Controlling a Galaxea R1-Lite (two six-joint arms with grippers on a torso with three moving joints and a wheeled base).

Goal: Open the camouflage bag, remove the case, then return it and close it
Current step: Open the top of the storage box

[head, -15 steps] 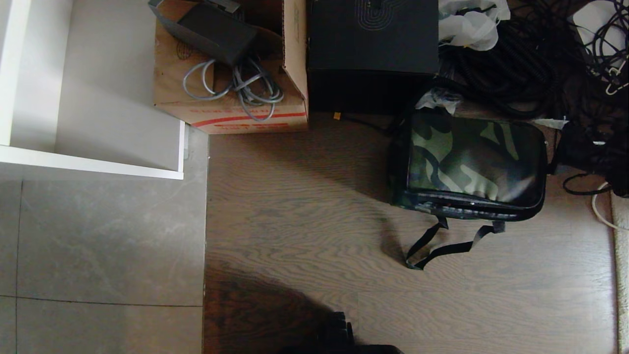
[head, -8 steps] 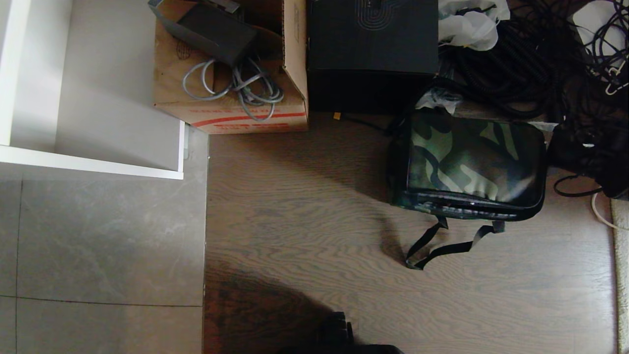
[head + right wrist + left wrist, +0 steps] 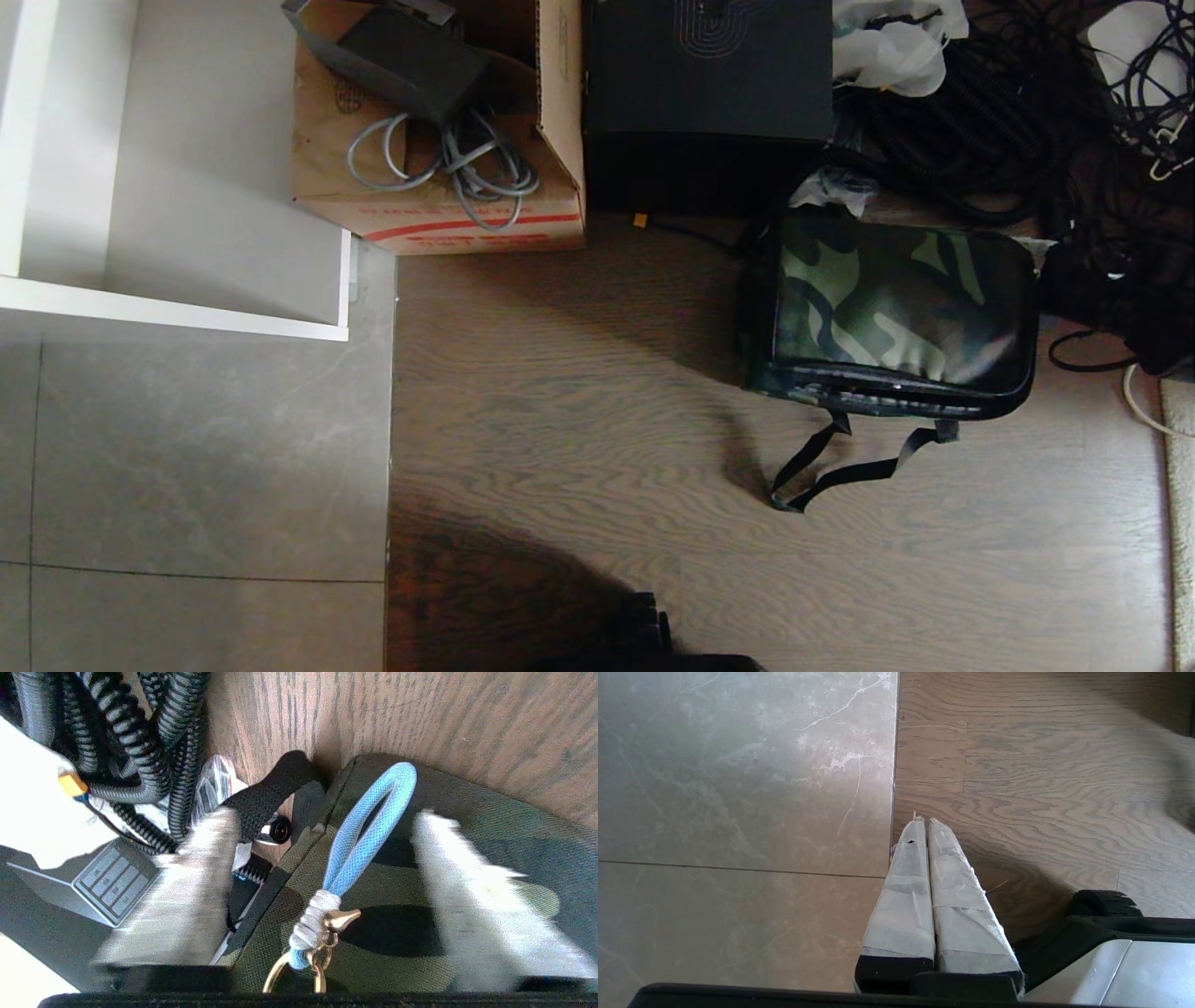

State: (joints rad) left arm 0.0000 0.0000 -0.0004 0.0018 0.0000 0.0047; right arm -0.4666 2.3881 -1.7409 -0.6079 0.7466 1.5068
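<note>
Right wrist view: right end effector (image 3: 322, 816) closing astride blue loop (image 3: 369, 830).

Closed camouflage bag (image 3: 901, 308) on wooden floor (image 3: 579, 420)

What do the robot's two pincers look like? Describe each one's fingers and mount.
The left pincer has two long tapering fingers wrapped in whitish, slightly frayed tape on a black mount. The right pincer also has pale wrapped fingers, blurred here, on a black base.

left hand (image 3: 924, 821): parked, fingers (image 3: 903, 891) pressed together | right hand (image 3: 322, 826): fingers (image 3: 196, 877) spread apart, blurred
</note>
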